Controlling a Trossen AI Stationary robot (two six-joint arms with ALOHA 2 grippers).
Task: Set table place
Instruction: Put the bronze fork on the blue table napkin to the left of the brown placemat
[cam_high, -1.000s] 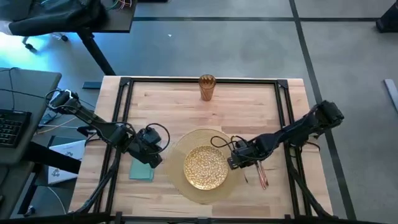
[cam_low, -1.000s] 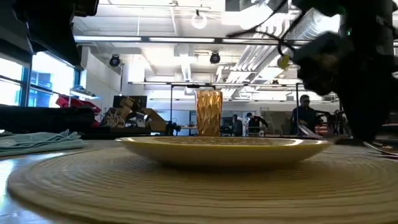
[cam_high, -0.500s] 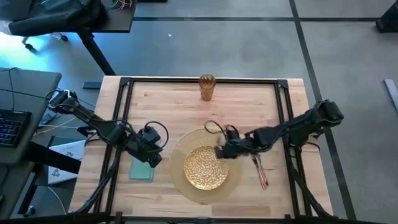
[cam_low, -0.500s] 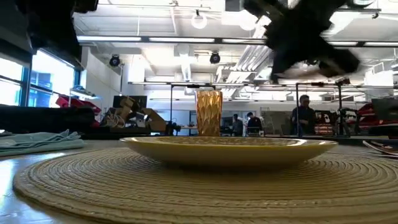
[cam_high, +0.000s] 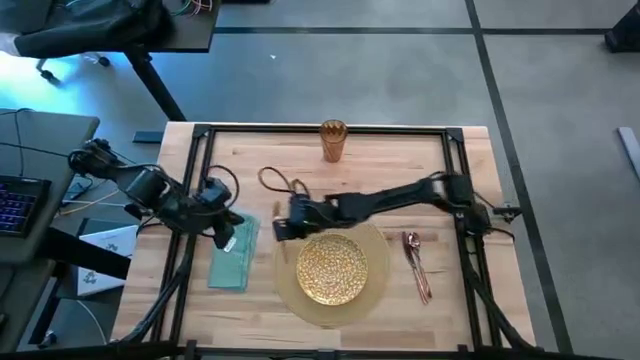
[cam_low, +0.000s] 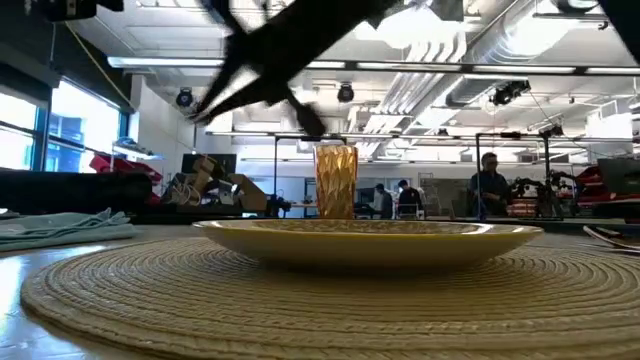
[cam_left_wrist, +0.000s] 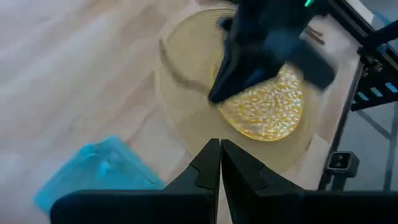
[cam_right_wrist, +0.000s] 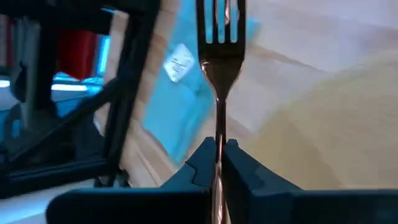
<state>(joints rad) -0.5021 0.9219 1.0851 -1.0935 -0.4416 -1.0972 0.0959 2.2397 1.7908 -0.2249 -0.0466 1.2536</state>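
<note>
Right gripper (cam_high: 281, 228) pinches the fork (cam_right_wrist: 219, 56) by its handle, above the placemat's (cam_high: 283, 285) left edge.

Ahead of my tines lies the teal napkin (cam_high: 234, 254) on the table (cam_high: 400, 160); the gold plate (cam_high: 331, 269) sits just beside me, cup (cam_high: 333, 140) well beyond. Left gripper (cam_high: 228, 226), fingers pressed together, hovers over the napkin.

Right hand (cam_high: 283, 228) reaches far left, clamped; left hand (cam_high: 228, 226) closed.
</note>
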